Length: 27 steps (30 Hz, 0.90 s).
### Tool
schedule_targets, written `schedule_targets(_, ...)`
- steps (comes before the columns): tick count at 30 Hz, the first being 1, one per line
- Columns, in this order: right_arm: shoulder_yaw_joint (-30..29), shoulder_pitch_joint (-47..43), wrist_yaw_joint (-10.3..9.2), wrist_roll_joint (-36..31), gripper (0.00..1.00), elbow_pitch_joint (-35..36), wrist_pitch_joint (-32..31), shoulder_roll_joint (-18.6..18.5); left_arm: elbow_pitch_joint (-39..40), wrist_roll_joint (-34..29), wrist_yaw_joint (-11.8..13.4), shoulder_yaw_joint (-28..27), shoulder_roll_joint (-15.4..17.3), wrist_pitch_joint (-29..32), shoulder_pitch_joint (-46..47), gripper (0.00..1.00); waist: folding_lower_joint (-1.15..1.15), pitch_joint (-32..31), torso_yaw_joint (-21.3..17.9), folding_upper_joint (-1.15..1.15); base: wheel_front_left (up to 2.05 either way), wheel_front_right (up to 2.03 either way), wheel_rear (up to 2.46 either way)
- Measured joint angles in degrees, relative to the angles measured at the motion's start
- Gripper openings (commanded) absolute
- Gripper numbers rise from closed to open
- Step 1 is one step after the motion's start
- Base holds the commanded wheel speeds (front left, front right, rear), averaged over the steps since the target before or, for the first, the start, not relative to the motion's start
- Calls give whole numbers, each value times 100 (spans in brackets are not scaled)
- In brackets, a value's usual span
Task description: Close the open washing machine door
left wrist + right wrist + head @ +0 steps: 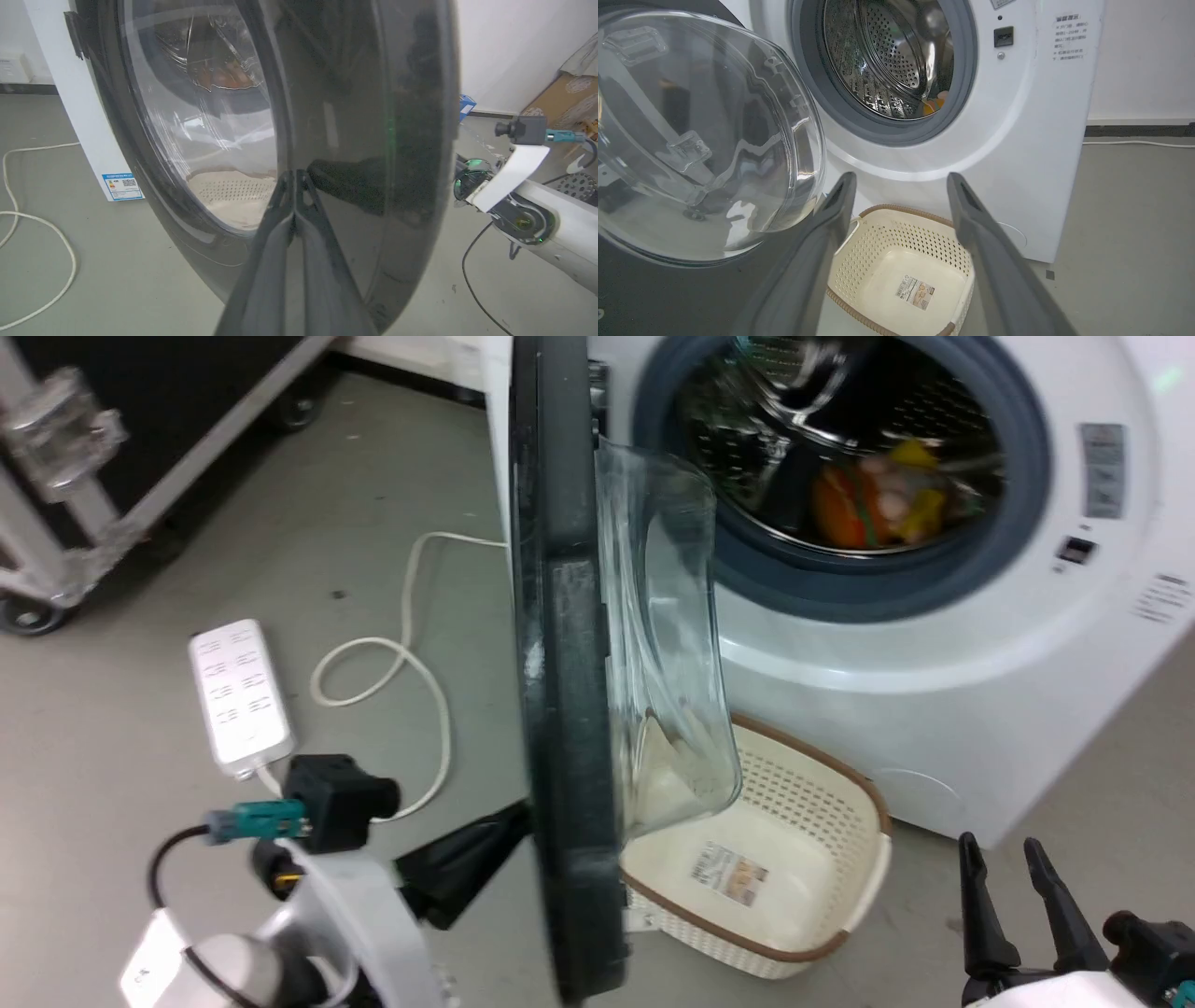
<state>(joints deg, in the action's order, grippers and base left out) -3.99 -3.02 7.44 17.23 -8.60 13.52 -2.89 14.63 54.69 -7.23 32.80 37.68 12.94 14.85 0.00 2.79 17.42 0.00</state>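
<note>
The left fingers (pixel 273 252), pinched together, touched the outer face of the washing machine door (pixel 569 663), which stood swung out from the washing machine (pixel 934 709) above a basket (pixel 794 859) on the floor, while the right fingers (pixel 826 242) hung wide and empty; the closing push, judged in hand, called for a steady sweep toward the drum.

Nothing legible tbh: blue sticker (pixel 122 185) at the washing machine (pixel 70 116) side's lower corner, print (pixel 1069 37) at its front's top right corner, basket (pixel 896 207) label (pixel 915 291), all too blurry.

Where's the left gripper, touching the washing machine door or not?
Touching. Left wrist view: the shut left gripper meets its own reflection on the washing machine door.
</note>
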Motion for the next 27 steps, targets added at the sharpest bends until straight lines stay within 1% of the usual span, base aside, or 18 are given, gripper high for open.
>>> schedule_targets(4,55,27,0,0,100,27,5,0,-293,-21,0,310,-318,-193,223,0,0,35,-337,0,0,0,0)
schedule_targets(16,290,262,0,100,100,170,36,-1,-1449,-57,0,906,-880,-730,1148,0,0,280,-1482,0,0,0,0)
schedule_targets(22,511,437,-1,166,100,172,57,-1,-2246,-177,0,979,-1190,-1032,1708,0,1,506,-2018,0,0,0,0)
schedule_targets(27,604,513,-1,256,100,160,78,-1,-2997,-298,1,951,-1463,-1226,2148,0,0,710,-2383,0,0,0,0)
